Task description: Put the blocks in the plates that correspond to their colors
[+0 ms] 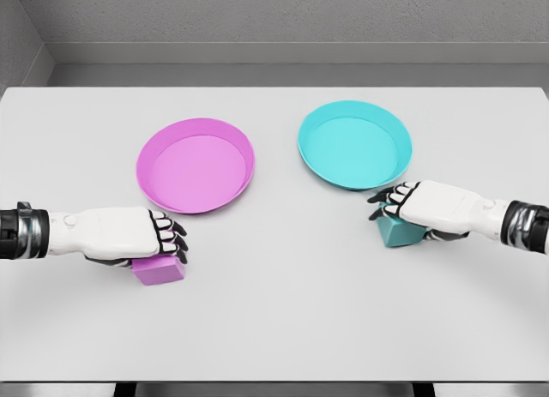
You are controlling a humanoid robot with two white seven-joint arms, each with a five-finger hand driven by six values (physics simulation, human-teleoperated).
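Pink block (159, 270) low on the left of the table, just below the pink plate (196, 165), under the left hand (129, 234) with fingers curled down over its top, gripping it. Teal block (400, 231) on the right, just below the teal plate (355, 145), clasped likewise by the right hand (425, 207), fingers bent over its upper edge. Both plates side by side near the middle, apart from each other. Beneath everything a pale grey table (283, 320), smooth and plain. Behind its far edge a grey wall (283, 20) with a lighter band along the base.
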